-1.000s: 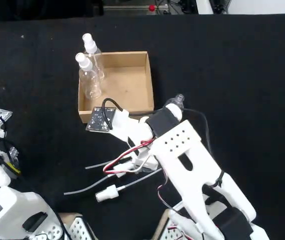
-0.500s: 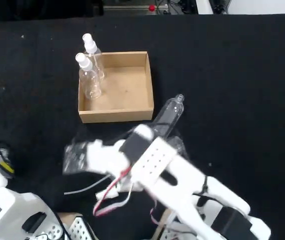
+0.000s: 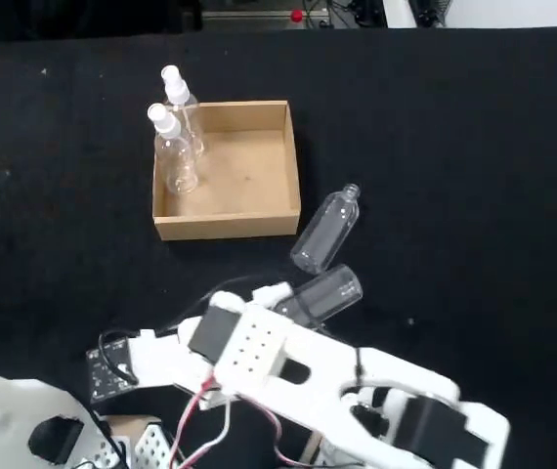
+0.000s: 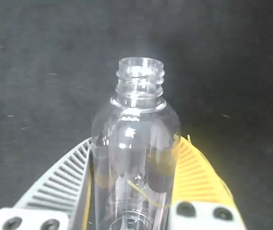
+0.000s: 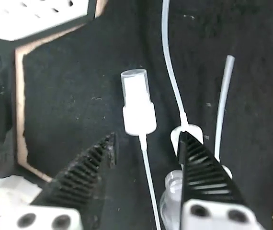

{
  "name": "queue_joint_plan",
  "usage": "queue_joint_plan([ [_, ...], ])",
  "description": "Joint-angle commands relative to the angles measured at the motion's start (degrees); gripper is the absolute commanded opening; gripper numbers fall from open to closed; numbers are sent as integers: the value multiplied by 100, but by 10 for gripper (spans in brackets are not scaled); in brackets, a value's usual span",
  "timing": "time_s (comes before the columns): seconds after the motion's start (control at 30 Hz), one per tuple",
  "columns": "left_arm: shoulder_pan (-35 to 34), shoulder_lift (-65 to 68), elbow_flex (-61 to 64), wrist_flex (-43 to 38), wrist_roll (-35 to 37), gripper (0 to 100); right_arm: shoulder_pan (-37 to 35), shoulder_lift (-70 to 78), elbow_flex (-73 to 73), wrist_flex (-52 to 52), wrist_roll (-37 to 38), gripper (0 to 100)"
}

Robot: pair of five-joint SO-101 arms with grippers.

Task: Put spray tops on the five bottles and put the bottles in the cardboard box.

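My left gripper (image 4: 136, 143) is shut on a clear bottle (image 4: 135, 143) with a bare threaded neck, seen in the left wrist view over black table. My right gripper (image 5: 146, 139) is open just above a white spray top (image 5: 137, 103) that lies on the table with its thin tube between the fingers. In the high view the right arm (image 3: 259, 352) stretches across the front of the table toward the left. Two capped bottles (image 3: 175, 151) stand at the left side of the cardboard box (image 3: 259, 220). Two uncapped bottles (image 3: 325, 230) lie on the table in front of the box's right corner.
More spray tops and loose tubes (image 5: 222, 96) lie beside the right gripper, one top (image 5: 188, 133) partly behind a finger. A white arm base (image 3: 5, 420) fills the front left corner. Open black table lies to the right and behind the box.
The right arm has swung from the front of the box down to the front left of the table, uncovering the two lying bottles. The left arm has drawn back toward the corner.
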Motion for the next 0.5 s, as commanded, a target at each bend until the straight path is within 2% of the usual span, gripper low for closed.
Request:
queue_joint_plan([
  [0.0, -303, 440, -1130, 211, 70, 47, -79, 259, -13, -440, -44, 191],
  [0.47, -426, 2207, -4233, 2382, 70, 47, -387, 444, 611, -747, -211, 191],
])
